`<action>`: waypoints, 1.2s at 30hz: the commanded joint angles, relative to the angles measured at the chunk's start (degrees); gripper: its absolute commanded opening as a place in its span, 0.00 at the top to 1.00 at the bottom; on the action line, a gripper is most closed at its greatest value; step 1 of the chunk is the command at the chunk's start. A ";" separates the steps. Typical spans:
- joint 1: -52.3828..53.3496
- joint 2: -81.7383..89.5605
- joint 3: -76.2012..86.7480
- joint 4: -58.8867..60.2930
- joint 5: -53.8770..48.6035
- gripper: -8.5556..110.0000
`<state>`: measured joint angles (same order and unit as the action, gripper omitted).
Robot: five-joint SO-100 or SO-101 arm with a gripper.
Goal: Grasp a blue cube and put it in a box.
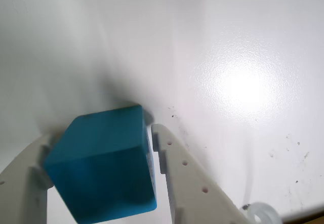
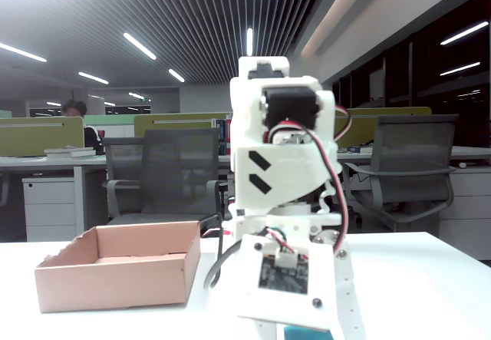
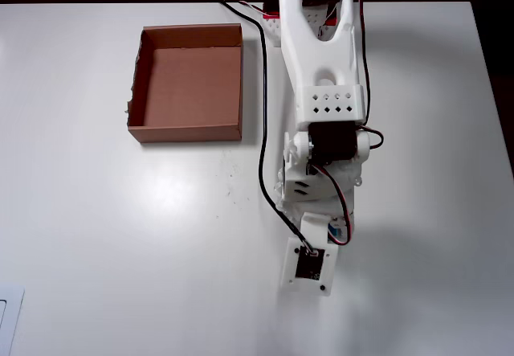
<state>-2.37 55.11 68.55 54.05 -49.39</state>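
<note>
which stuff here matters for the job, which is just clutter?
Job:
- blue cube, between the hand's fingers
- box, empty, left of the arm in the overhead view

Clutter:
- office chairs and desks behind the table
- white table

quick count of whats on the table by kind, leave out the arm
cube: 1, blue, between the gripper fingers
box: 1, brown cardboard, nothing inside
total: 2
</note>
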 commanded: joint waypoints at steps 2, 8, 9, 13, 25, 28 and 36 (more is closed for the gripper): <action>-0.44 0.62 -2.20 -0.44 0.00 0.73; -0.70 1.05 -1.85 -0.26 0.00 0.75; -0.79 1.14 -1.76 -0.26 0.00 0.75; -1.14 1.41 -1.49 0.00 0.18 0.76; -1.32 1.93 -1.32 0.00 0.62 0.82; -1.23 2.20 -1.32 0.00 0.79 0.82; -1.14 4.04 -1.32 0.44 1.23 0.82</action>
<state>-3.34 55.11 68.55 54.14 -48.52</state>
